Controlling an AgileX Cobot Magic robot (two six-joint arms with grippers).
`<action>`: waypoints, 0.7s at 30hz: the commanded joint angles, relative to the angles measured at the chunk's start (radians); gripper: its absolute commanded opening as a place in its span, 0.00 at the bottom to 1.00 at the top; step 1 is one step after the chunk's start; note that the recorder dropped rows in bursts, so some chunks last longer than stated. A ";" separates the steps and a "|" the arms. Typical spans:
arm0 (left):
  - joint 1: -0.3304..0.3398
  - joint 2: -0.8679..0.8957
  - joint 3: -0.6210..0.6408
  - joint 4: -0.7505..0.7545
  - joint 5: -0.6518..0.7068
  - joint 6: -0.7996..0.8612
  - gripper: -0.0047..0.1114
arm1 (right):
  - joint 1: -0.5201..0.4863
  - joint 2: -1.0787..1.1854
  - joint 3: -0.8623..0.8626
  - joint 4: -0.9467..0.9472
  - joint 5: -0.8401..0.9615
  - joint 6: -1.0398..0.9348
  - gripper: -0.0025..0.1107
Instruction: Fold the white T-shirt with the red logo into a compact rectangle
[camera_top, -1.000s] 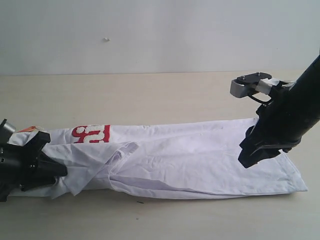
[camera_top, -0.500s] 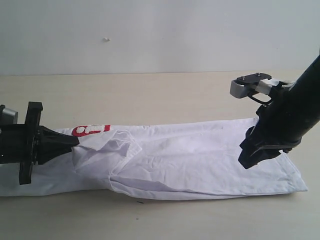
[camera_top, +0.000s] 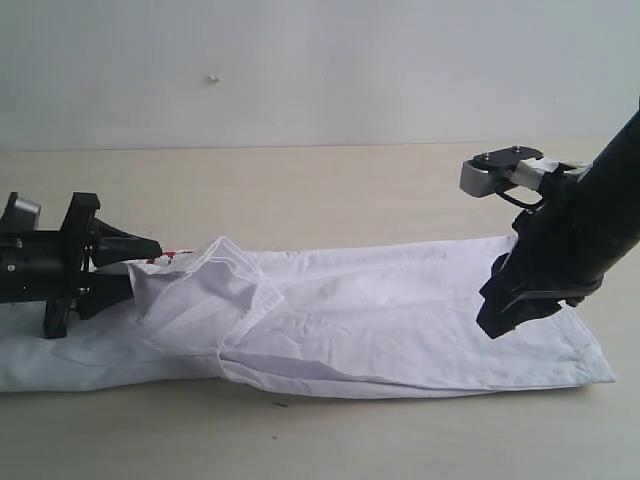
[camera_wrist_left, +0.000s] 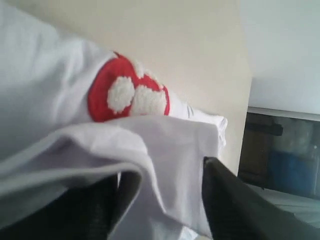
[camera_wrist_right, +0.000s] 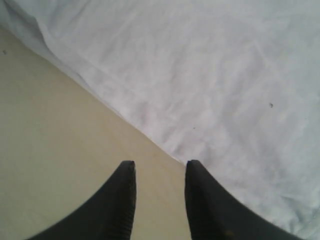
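Releasing a raised fold of the white T-shirt (camera_top: 400, 320) from the left gripper (camera_wrist_left: 165, 195) jaws, at nine o'clock in the exterior view, with the red logo (camera_wrist_left: 129, 95) peeking out just beyond the raised cloth. Hanging with jaws slightly parted and holding nothing, the right gripper (camera_wrist_right: 159, 192) at three o'clock over the shirt's edge. Lying stretched long across the tan table (camera_top: 300, 190), folded lengthwise.

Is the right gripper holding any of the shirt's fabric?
No. The right gripper is open, nothing between its fingertips, over the white T-shirt edge.
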 joint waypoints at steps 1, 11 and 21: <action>0.003 0.041 -0.051 -0.012 -0.025 0.008 0.49 | 0.000 -0.011 0.002 0.007 -0.001 -0.009 0.32; 0.003 0.059 -0.119 -0.012 -0.010 -0.068 0.49 | 0.000 -0.011 0.002 0.007 -0.001 -0.009 0.32; 0.003 0.059 -0.148 -0.012 -0.010 -0.192 0.49 | 0.000 -0.011 0.002 0.007 -0.001 -0.009 0.32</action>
